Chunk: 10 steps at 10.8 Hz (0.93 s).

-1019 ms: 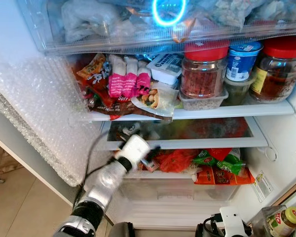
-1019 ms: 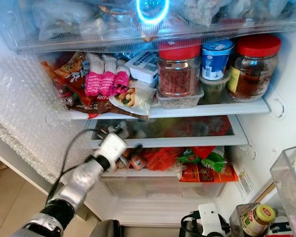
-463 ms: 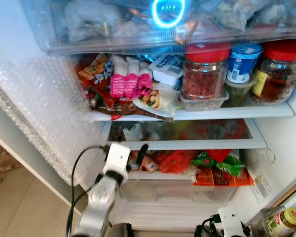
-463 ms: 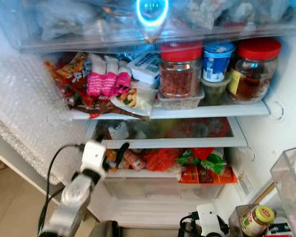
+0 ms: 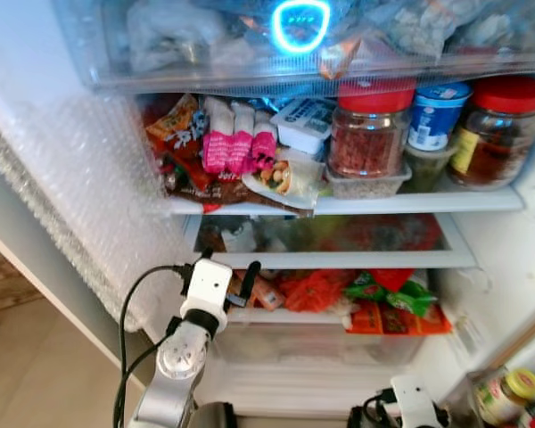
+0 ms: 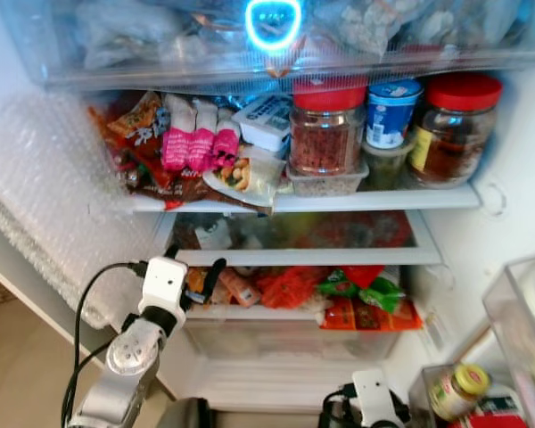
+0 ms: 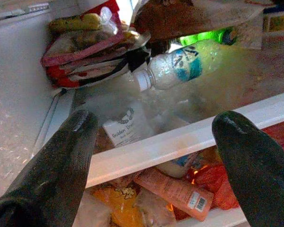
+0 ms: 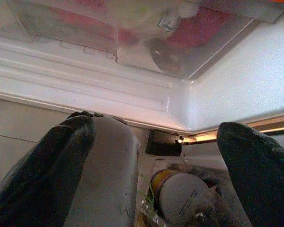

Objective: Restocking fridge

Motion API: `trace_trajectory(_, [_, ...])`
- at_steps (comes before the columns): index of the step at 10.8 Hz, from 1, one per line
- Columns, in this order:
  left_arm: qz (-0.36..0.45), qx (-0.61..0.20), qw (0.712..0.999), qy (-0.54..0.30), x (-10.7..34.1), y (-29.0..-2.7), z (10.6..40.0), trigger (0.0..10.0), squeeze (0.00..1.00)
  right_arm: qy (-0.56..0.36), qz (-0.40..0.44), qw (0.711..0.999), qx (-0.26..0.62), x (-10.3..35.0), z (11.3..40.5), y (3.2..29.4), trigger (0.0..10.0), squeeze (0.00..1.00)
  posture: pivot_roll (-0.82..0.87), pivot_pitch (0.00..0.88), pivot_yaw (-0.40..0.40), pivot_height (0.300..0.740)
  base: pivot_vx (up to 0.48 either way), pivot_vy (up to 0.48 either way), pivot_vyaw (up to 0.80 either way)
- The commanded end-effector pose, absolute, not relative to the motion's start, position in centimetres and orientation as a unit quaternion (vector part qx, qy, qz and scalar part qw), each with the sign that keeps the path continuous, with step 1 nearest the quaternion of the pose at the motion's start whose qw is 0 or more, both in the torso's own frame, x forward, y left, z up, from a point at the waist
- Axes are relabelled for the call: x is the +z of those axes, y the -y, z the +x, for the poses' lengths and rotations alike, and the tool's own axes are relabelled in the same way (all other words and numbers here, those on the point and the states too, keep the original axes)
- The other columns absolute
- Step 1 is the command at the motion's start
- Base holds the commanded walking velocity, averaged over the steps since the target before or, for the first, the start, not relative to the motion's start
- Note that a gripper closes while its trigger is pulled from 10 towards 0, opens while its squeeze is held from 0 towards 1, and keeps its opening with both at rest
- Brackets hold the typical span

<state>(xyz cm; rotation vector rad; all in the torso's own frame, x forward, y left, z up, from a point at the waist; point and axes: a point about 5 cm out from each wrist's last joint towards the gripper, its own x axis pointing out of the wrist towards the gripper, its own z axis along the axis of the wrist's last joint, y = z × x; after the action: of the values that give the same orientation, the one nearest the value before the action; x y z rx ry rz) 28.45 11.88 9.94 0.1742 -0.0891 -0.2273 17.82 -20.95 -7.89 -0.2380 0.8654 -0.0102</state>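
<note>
Two black fingers of the left gripper (image 5: pixel 241 281) stand wide apart, holding nothing, at the front edge of the fridge's middle shelf (image 5: pixel 339 259). Behind that edge lies a bottle (image 7: pixel 180 68) on its side (cap toward the gripper). Low down, the right gripper (image 8: pixel 151 179) gapes wide too.

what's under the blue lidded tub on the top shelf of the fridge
The blue-lidded tub stands on a clear container with dark greenish contents. That container rests on the shelf; its contents are too dim to name.
</note>
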Motion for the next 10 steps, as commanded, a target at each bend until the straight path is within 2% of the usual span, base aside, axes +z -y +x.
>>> trace_trajectory(1, [0.09, -0.095, 0.99, 0.056, 10.8, -12.2, 28.7, 10.0, 0.0, -0.509, -0.12, 0.852, 0.006, -10.0, 13.4, 21.1, 10.0, 0.0, 0.0, 0.0, 0.034, 0.591, 0.0, 0.0, 0.0])
trace_trajectory(5, [0.095, -0.067, 0.992, 0.054, 10.9, -13.3, 28.3, 10.0, 0.0, -0.51, -0.132, 0.85, 0.016, -9.9, 13.6, 21.5, 10.0, 0.0, 0.03, 0.0, 0.009, 0.591, 0.0, 0.0, 0.0])
trace_trajectory(7, [0.1, -0.034, 0.993, 0.055, 11.1, -14.9, 28.2, 10.0, 0.0, -0.509, -0.134, 0.85, 0.023, -9.8, 13.7, 21.4, 10.0, 0.0, 0.04, 0.0, 0.009, 0.591, 0.0, 0.0, 0.0])
trace_trajectory(10, [0.103, -0.046, 0.992, 0.05, 10.8, -14.6, 28.2, 10.0, 0.0, -0.509, -0.136, 0.849, 0.027, -9.8, 13.7, 21.3, 10.0, 0.0, 0.03, 0.0, 0.012, 0.591, 0.0, 0.0, 0.0])
